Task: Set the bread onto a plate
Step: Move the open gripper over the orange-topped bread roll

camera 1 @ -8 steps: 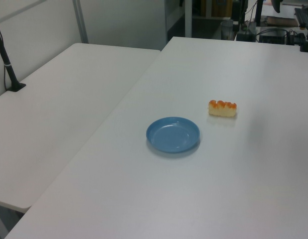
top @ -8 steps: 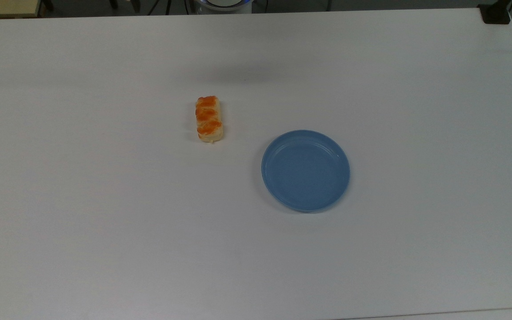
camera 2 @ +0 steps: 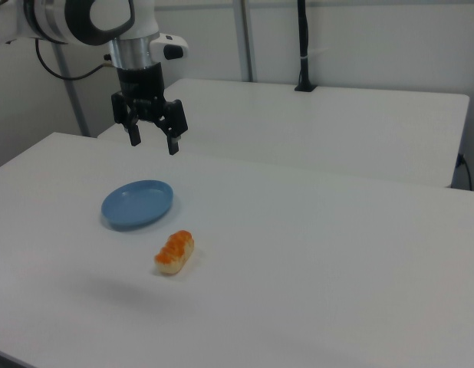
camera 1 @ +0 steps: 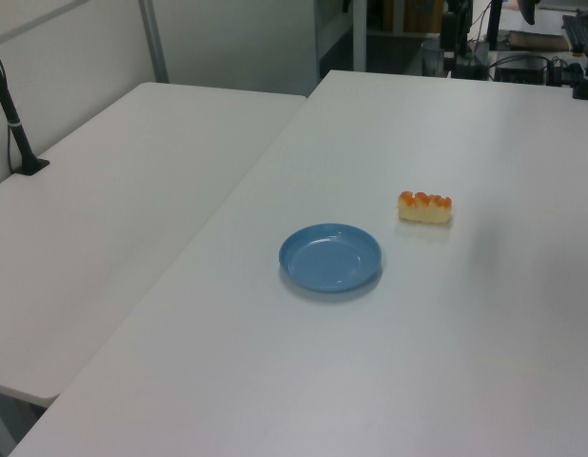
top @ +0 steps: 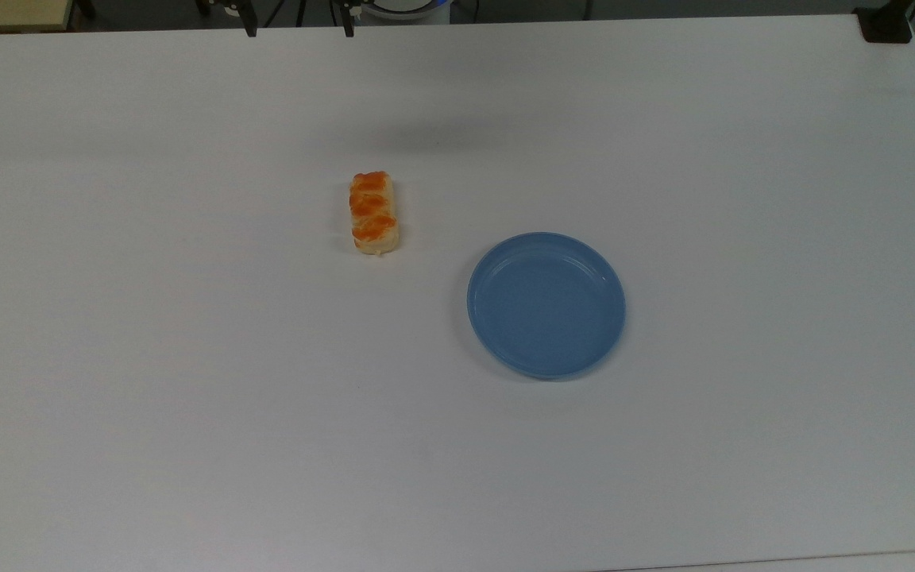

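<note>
Bread (top: 374,212), one loaf, beside one empty blue plate (top: 546,305) on white table (top: 187,397), gripper (camera 2: 153,142) hovering above (fingers spread apart), nothing between.

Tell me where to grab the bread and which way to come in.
Take the bread across its short width at the middle bump, descending from straight above. It lies flat on the table, its long axis running up-down in the top view, with open space on both long sides. The end effector hangs open, high above the table, so it likely fits around the narrow sides.
</note>
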`<action>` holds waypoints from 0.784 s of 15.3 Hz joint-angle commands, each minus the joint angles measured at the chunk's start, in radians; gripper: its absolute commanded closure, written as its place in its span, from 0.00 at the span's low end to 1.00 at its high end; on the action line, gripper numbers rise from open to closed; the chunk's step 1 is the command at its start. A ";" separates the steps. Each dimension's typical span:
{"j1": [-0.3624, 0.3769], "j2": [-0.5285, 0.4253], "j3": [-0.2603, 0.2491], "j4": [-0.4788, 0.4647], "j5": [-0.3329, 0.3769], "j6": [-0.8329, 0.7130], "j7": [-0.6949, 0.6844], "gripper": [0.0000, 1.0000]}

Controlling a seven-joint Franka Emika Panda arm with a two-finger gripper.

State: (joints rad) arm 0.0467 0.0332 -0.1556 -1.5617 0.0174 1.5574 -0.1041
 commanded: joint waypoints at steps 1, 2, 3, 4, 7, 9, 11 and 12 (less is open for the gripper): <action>0.015 -0.013 -0.009 -0.029 0.012 0.033 0.021 0.00; 0.015 -0.012 -0.009 -0.031 0.012 0.033 0.021 0.00; 0.015 -0.012 -0.009 -0.038 0.012 0.035 0.021 0.00; 0.016 -0.010 -0.009 -0.044 0.012 0.043 0.021 0.00; 0.045 0.010 -0.007 -0.067 0.013 0.093 0.021 0.00; 0.067 0.017 -0.007 -0.116 0.012 0.153 0.020 0.00; 0.090 0.037 -0.007 -0.149 0.012 0.199 0.026 0.00; 0.096 0.054 -0.007 -0.162 0.013 0.205 0.027 0.00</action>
State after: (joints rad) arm 0.1069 0.0752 -0.1540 -1.6536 0.0175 1.7005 -0.1000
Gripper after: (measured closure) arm 0.000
